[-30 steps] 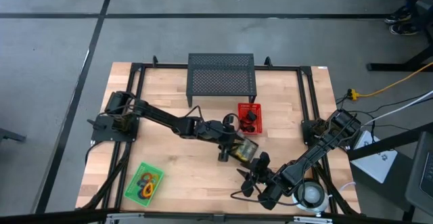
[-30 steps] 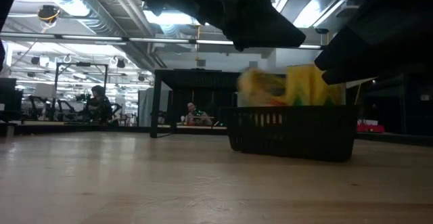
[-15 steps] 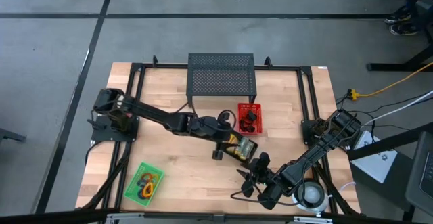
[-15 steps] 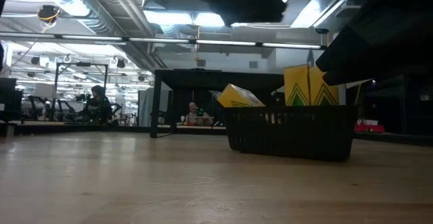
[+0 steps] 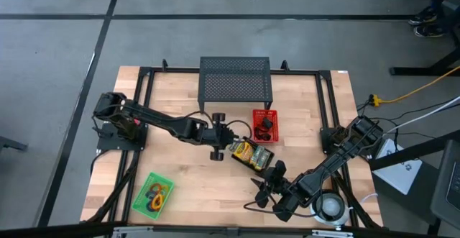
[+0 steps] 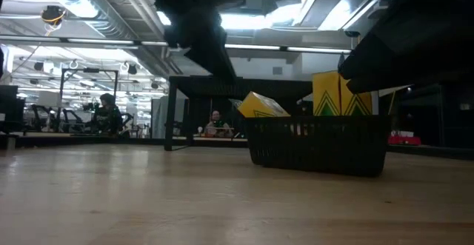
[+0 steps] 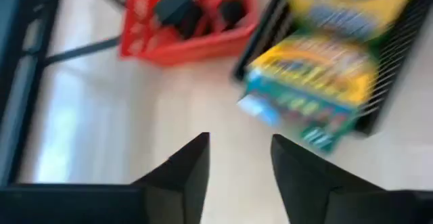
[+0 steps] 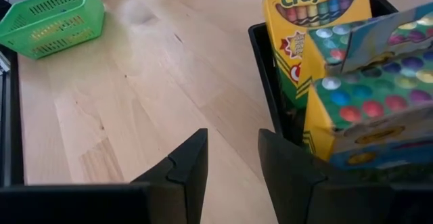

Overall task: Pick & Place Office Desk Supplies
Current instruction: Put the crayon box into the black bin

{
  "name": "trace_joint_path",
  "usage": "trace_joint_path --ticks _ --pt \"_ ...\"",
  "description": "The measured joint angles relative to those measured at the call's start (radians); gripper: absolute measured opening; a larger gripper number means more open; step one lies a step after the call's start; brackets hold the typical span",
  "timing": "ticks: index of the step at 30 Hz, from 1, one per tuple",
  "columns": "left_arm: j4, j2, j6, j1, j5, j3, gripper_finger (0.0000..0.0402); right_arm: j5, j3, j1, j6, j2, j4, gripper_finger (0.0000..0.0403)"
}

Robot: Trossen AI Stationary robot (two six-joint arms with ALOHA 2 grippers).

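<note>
The sorting looks nearly done: crayon boxes (image 8: 318, 21) fill the black basket (image 5: 253, 155) mid-counter, black clips (image 7: 177, 9) the red basket (image 5: 264, 125), loops (image 5: 157, 193) the green basket (image 5: 141, 200), and the left gripper (image 5: 215, 137) and right gripper (image 5: 264, 191) hover open and empty

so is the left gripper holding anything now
No, it is empty. The left gripper is open with only bare table between its fingers, and the crayon boxes sit apart from it in the black basket.
</note>
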Motion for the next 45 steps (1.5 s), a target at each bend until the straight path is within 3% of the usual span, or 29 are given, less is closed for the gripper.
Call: trace_joint_path --ticks 5,7,9,14,22,35,45 --pt "-0.093 0.003 0.033 0.013 -0.078 0.0 0.0071 -0.002 0.0 -0.008 0.0 0.0 0.001 0.0132" --pt "-0.105 0.018 0.035 0.023 -0.04 0.0 0.0028 -0.002 0.0 -0.009 0.0 0.0 0.001 0.0132" --pt "-0.103 0.04 0.035 0.032 0.025 0.0 0.0009 -0.002 0.0 -0.01 0.0 0.0 0.001 0.0132" --pt "-0.044 0.121 0.076 0.035 0.057 0.0 0.0002 -0.003 0.0 -0.01 0.0 0.0 0.004 0.0132" --pt "0.005 0.117 0.072 0.034 0.096 0.007 0.0001 -0.003 0.0 -0.01 -0.001 0.0 0.003 0.0132" --pt "0.127 0.115 0.06 0.032 0.34 0.011 0.0003 -0.003 0.0 -0.01 -0.001 0.0 0.003 0.0132" --pt "0.207 0.115 0.068 0.034 0.4 0.011 0.0003 -0.002 0.0 -0.01 -0.002 0.0 0.003 0.0132"
